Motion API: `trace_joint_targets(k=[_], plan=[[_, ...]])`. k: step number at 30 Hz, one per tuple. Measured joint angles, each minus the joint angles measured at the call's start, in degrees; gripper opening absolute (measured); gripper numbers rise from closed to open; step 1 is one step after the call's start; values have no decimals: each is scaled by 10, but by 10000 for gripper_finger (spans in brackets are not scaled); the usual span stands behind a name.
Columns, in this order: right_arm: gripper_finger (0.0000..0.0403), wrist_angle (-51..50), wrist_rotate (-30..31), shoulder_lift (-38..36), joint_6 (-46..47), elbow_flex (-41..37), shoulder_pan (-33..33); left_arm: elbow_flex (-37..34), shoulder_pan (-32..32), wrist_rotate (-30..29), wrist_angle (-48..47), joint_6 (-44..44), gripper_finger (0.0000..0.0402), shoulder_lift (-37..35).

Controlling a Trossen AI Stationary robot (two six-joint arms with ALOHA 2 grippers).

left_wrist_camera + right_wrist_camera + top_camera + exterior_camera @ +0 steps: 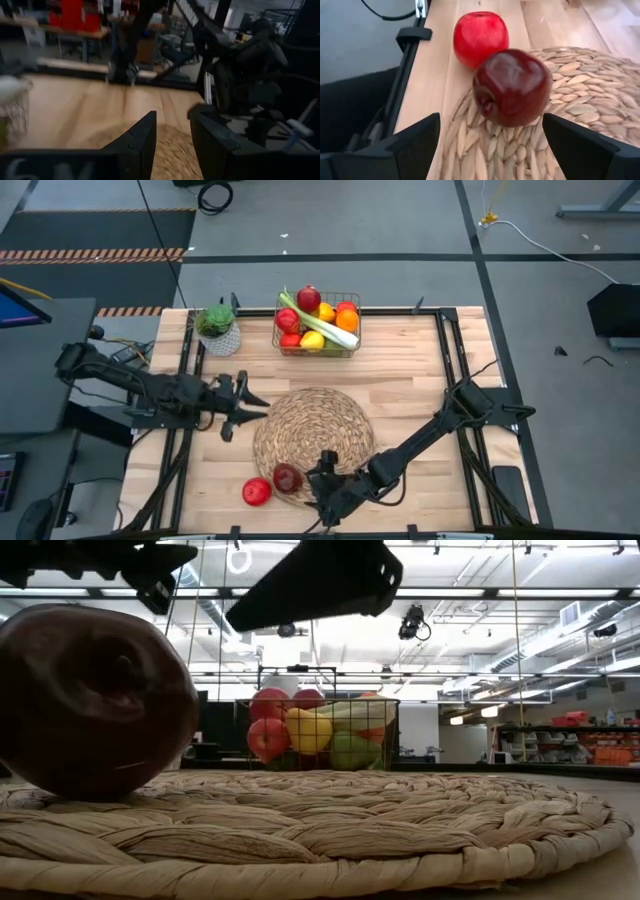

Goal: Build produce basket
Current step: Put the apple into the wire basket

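The wire basket (318, 323) stands at the table's far middle. It is filled with produce: red apples, a lemon, oranges and a leek (322, 322). A dark red apple (512, 87) rests on the near-left rim of the round woven mat (313, 430). A bright red apple (480, 37) lies on the bare table just beside the mat. My right gripper (491, 120) is open and points at the dark apple from the right. Its fingers stand short of the apple, one on each side, without touching it. My left gripper (250, 408) hovers at the mat's left edge, open by a small gap with nothing in it.
A white pot with a green plant (218, 328) stands left of the basket. Dark rails (185, 380) run along the table's left and right sides. The table's near edge lies close in front of the two apples.
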Motion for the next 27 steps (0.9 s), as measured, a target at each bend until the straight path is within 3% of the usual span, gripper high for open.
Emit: trace_joint_targets(k=[4,10,14,27], plan=[[357,20,3,3,31,1,8,0,-41,-26,16,-37,126,46],[344,105,-38,30,8,1,32,0,-89,-57,80,-70,126,113],[327,138,-34,47,7,0,42,0,-116,-71,76,-114,126,151],[286,151,107,94,-9,0,35,0,-137,-150,89,-200,126,255]])
